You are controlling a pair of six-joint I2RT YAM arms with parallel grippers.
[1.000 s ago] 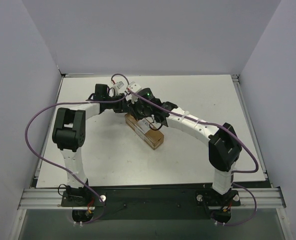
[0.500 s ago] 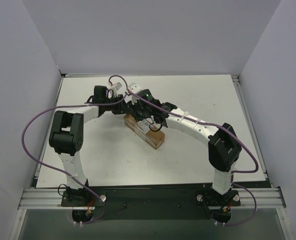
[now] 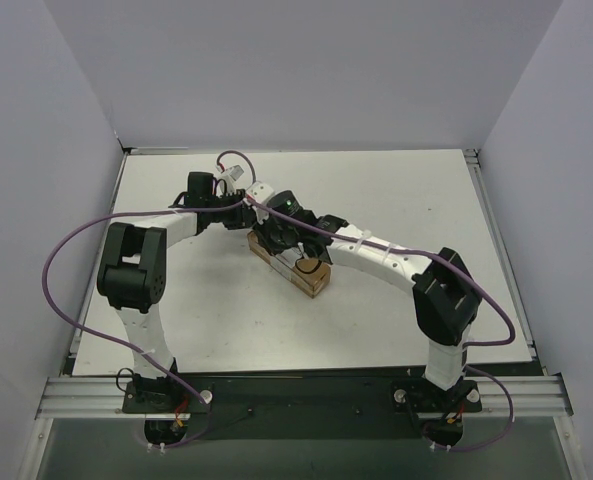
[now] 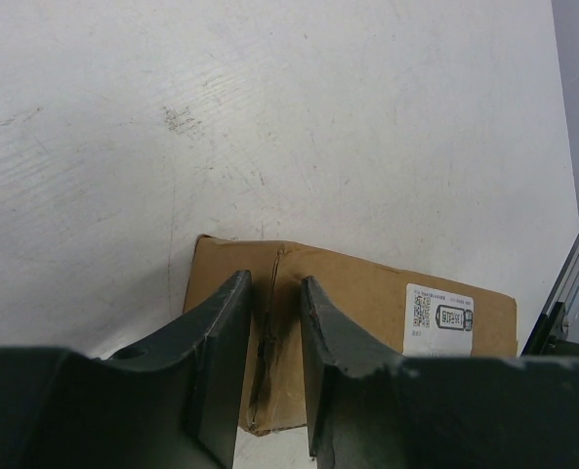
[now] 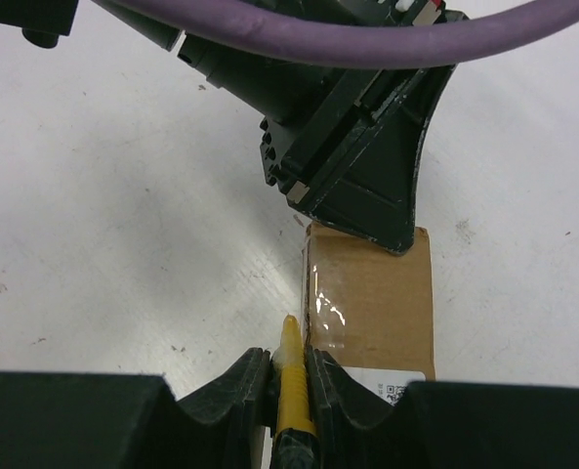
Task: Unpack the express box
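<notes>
Cardboard like this looks light, stiff along the edges and soft in the panels, so I reckon the express box [image 5: 377, 293] would skate on the table [image 3: 396, 190] unless pinned. It lies mid-table, running from ten o'clock to four o'clock. The left gripper [image 4: 274, 283] bears on its ten o'clock end, fingers a narrow slit apart; whether they nip anything I cannot tell. The right gripper [image 5: 289, 366] is clamped on the utility knife [image 5: 290, 340], tip at the glossy tape [image 5: 328, 313]. Best held by the ends, clear of the seam.
</notes>
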